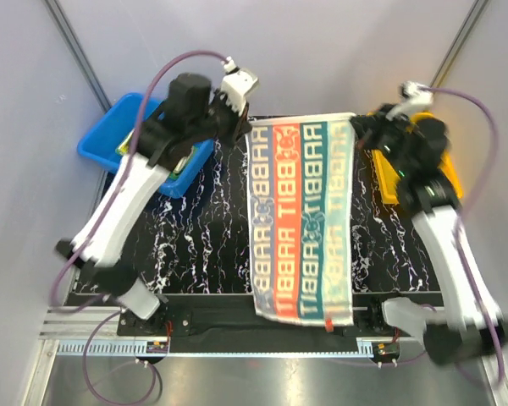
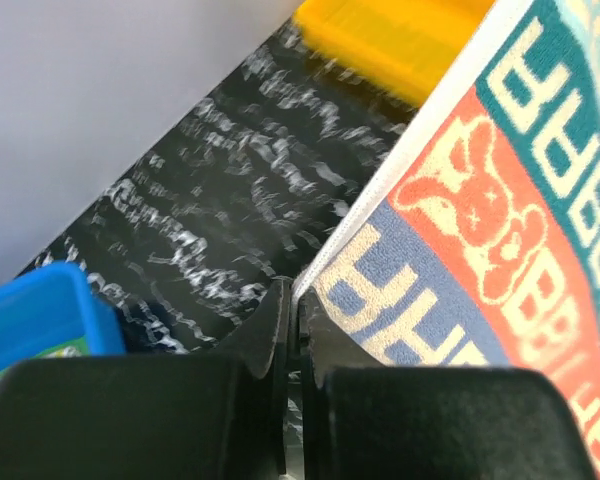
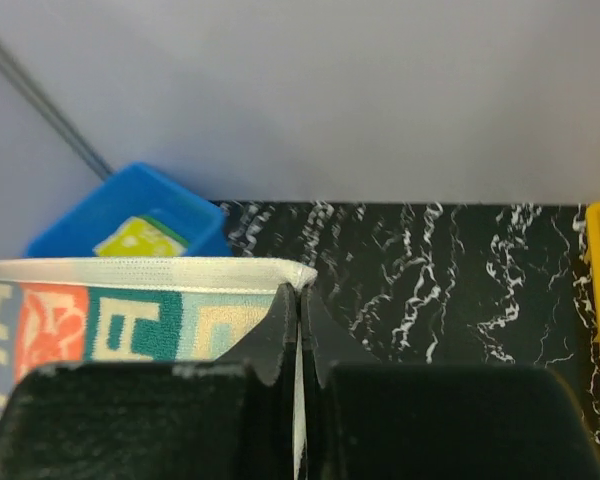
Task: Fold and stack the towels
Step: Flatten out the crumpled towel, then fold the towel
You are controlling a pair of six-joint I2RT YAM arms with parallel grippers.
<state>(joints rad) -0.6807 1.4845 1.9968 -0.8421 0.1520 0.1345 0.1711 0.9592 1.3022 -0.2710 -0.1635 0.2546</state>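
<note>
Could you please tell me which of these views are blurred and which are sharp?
Top external: the right arm looks smeared along its forearm, while lettering on the striped towel reads clearly. Left wrist: the table streaks with blur, and the dark fingers show little detail. Right wrist: the table veining is fairly sharp, but the blue bin is blurred.

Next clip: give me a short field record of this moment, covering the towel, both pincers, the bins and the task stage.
towel in work: striped towel, held up in the air above the black marbled table
left pincer: shut on the towel's far left corner
right pincer: shut on its far right corner
blue bin: far left, yellow cloth inside
yellow bin: far right, contents mostly hidden by the right arm
stage: striped towel not yet folded
</note>
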